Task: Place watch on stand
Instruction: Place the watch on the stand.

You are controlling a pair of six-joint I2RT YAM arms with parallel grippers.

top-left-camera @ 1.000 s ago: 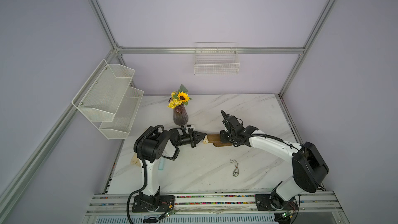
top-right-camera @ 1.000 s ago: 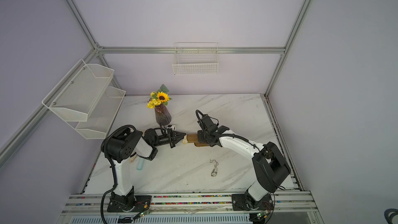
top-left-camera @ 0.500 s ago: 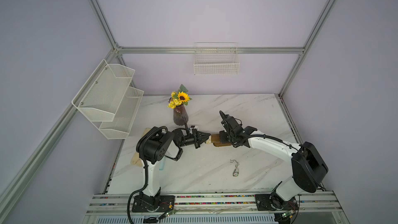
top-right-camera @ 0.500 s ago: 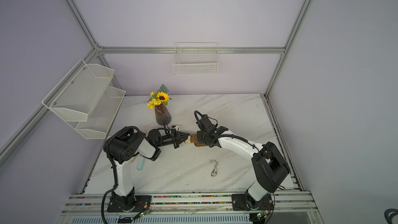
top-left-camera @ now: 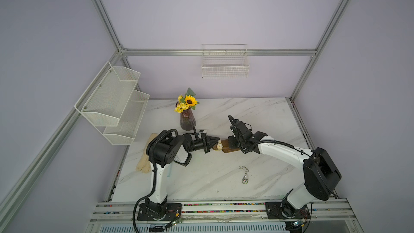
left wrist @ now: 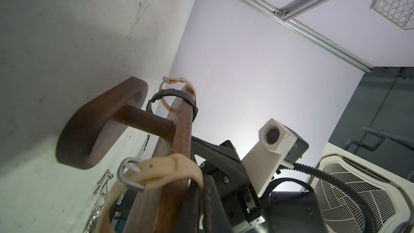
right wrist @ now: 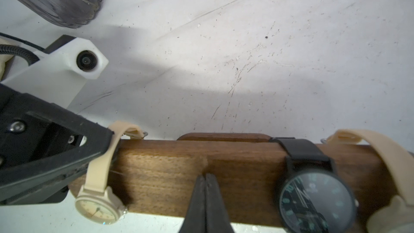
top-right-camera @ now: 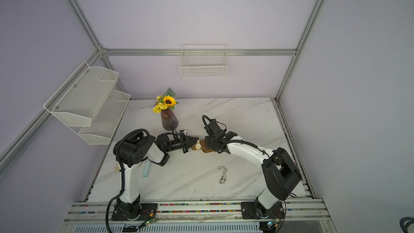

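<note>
At mid-frame in both top views, your left fingers (top-left-camera: 211, 141), pinching the cream watch (top-left-camera: 220, 146), have advanced, looping its strap over the stand (top-left-camera: 226, 148); closed right fingers (right wrist: 198, 205) brace it. Likely only release remains.

Watch (right wrist: 98, 209): cream strap, round pale dial, buckled loop around one end of the bar, dial tilted over the bar's edge. Stand (right wrist: 168, 175): dark brown wood, bar horizontal, upright on oval base.

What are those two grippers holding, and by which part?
Left gripper pinches the cream watch by its strap; right gripper, shut, just rests on the stand.
</note>
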